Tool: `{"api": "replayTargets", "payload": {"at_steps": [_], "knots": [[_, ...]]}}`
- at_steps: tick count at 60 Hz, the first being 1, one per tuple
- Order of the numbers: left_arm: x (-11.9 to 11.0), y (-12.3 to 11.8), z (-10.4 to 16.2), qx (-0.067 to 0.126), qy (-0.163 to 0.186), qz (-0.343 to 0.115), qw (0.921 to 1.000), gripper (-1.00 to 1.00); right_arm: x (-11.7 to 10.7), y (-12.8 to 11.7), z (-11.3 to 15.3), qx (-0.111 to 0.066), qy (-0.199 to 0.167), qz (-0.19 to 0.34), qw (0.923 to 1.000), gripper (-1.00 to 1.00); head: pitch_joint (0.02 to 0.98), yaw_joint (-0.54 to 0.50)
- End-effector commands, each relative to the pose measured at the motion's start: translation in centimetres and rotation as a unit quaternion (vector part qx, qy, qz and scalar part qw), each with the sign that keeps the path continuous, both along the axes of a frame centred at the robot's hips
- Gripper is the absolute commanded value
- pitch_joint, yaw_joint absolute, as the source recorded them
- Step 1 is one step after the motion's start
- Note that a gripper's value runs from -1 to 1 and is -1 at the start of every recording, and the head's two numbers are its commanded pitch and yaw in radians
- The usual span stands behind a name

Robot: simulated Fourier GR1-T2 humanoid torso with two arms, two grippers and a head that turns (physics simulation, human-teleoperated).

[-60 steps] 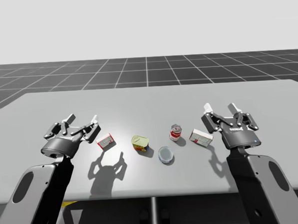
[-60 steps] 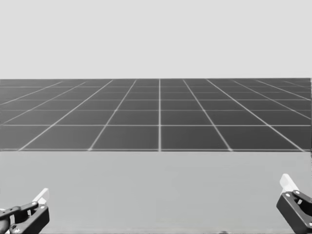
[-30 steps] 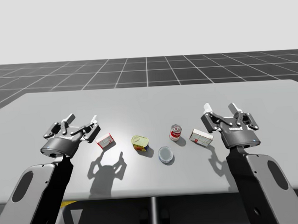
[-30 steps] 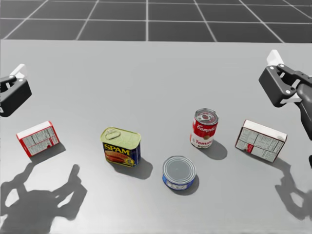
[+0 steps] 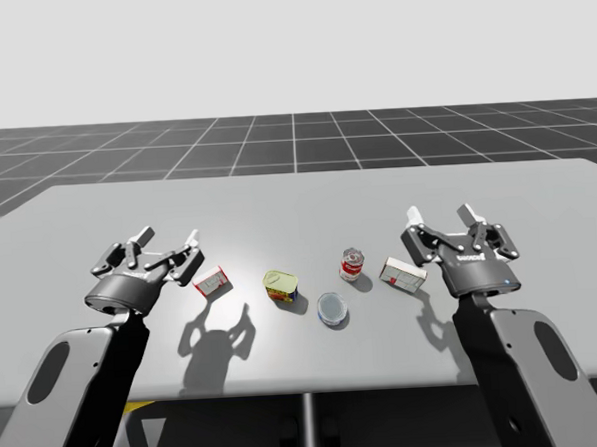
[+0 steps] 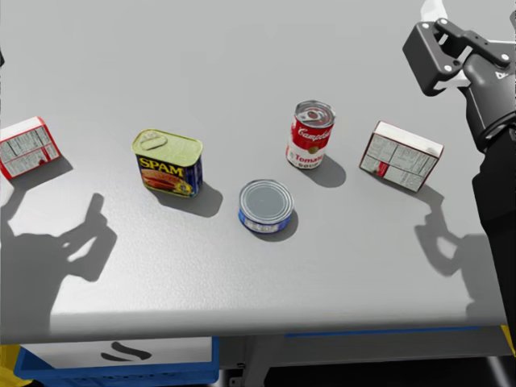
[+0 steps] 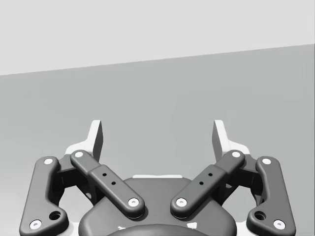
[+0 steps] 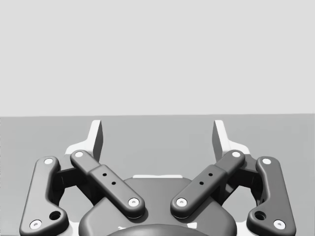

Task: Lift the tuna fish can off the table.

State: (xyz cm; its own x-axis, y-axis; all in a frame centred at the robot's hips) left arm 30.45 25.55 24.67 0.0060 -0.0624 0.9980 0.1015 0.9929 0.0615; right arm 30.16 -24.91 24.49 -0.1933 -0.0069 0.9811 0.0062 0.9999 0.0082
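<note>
While my head is tilting further down than a moment ago, both arms are holding place, left gripper and right gripper hanging with jaws released above the table. The tuna can is lying flat near the front edge, roughly midway between them. A red can is standing just behind it to the right and a square yellow can to its left, with the left white box and right white box flanking, none touching it.

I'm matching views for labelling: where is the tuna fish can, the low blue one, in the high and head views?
High view: the tuna fish can lies slightly right of centre, nearest me of the things on the table.
Head view: it lies near the picture's centre.
Shared landmark: the tall red and white can stands behind it, slightly right.
</note>
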Motion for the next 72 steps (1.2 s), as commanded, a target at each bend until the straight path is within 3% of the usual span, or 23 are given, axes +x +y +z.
{"api": "replayTargets", "payload": {"at_steps": [1, 7, 11, 18, 27, 35, 44, 46, 50, 54, 62, 72], "knots": [[0.0, -0.1, 0.0, 0.0, 0.0, -0.001, 1.0, -1.0, -0.6, 0.6, 0.5, -0.011, 0.005, 0.013, 0.9998, -1.0, 0.916, -0.11], [0.0, -0.2, 0.0, -0.001, -0.001, -0.001, 1.0, -1.0, -1.7, 1.0, 1.6, -0.013, 0.01, 0.02, 0.9997, -1.0, 0.909, -0.11], [0.0, -0.2, 0.0, -0.001, -0.001, -0.002, 1.0, -1.0, -2.6, 1.2, 2.1, -0.003, 0.02, 0.036, 0.9992, -1.0, 0.905, -0.11], [0.0, -0.2, 0.0, -0.001, 0.0, -0.002, 1.0, -1.0, -4.8, 1.8, 2.7, -0.003, 0.039, 0.081, 0.996, -1.0, 0.899, -0.11], [-0.2, -0.2, 0.1, -0.007, -0.008, -0.002, 0.9999, -1.0, -7.8, 2.2, 2.6, 0.009, 0.071, 0.152, 0.9858, -1.0, 0.897, -0.1], [-0.2, -0.2, 0.2, -0.01, -0.009, -0.002, 0.9999, -1.0, -9.5, 2.2, 2.4, 0.009, 0.082, 0.177, 0.9808, -1.0, 0.897, -0.1], [-0.2, -0.2, 0.2, -0.012, -0.009, -0.002, 0.9999, -1.0, -11.4, 2.7, 1.4, -0.008, 0.098, 0.209, 0.9729, -1.0, 0.897, -0.1], [-0.2, -0.2, 0.2, -0.014, -0.008, -0.003, 0.9999, -1.0, -12.0, 3.0, 0.9, -0.021, 0.102, 0.216, 0.9708, -1.0, 0.897, -0.1], [-0.2, -0.2, 0.3, -0.015, -0.008, -0.003, 0.9999, -1.0, -12.4, 3.2, 0.4, -0.023, 0.107, 0.226, 0.9679, -1.0, 0.898, -0.1], [-0.2, -0.2, 0.3, -0.015, -0.009, -0.003, 0.9998, -1.0, -12.9, 3.4, -0.7, -0.04, 0.106, 0.233, 0.9659, -1.0, 0.899, -0.1], [-0.2, -0.2, 0.3, -0.015, -0.008, -0.003, 0.9998, -1.0, -13.3, 3.9, -2.4, -0.056, 0.112, 0.251, 0.9598, -1.0, 0.9, -0.1], [-0.3, -0.2, 0.2, -0.016, -0.008, -0.003, 0.9998, -1.0, -13.1, 4.8, -4.2, -0.057, 0.145, 0.276, 0.9485, -1.0, 0.9, -0.1]]}}
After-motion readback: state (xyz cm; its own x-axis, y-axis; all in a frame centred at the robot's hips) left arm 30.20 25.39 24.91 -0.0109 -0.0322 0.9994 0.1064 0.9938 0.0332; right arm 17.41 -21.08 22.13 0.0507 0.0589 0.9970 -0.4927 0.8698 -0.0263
